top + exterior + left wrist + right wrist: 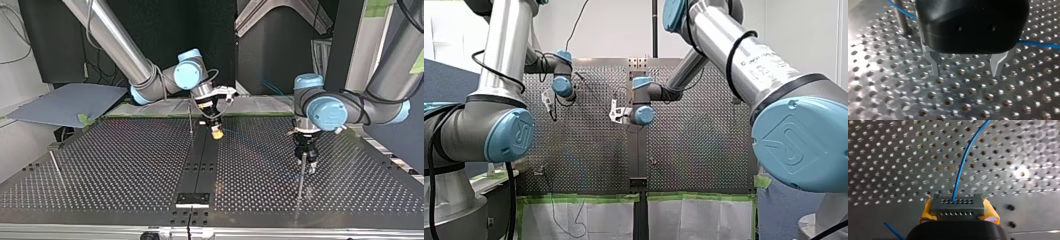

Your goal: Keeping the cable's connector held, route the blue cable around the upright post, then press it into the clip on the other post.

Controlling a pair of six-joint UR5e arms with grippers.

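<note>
connector (pixel 957 208) in my right gripper (pixel 216 132), cable (pixel 961 167) out ahead of it, post (pixel 301 181) just beside my left gripper (pixel 306 168)

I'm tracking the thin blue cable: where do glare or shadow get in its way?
Right wrist view: a glare patch on the table lies beside the blue cable, not on it. Left wrist view: glare washes the table beside the post; the black body of my left gripper hides the cable's middle. Top view: the cable barely shows on the dark table.

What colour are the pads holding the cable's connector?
Yellow pads, clearest in the right wrist view, flanking the dark grey connector.
</note>
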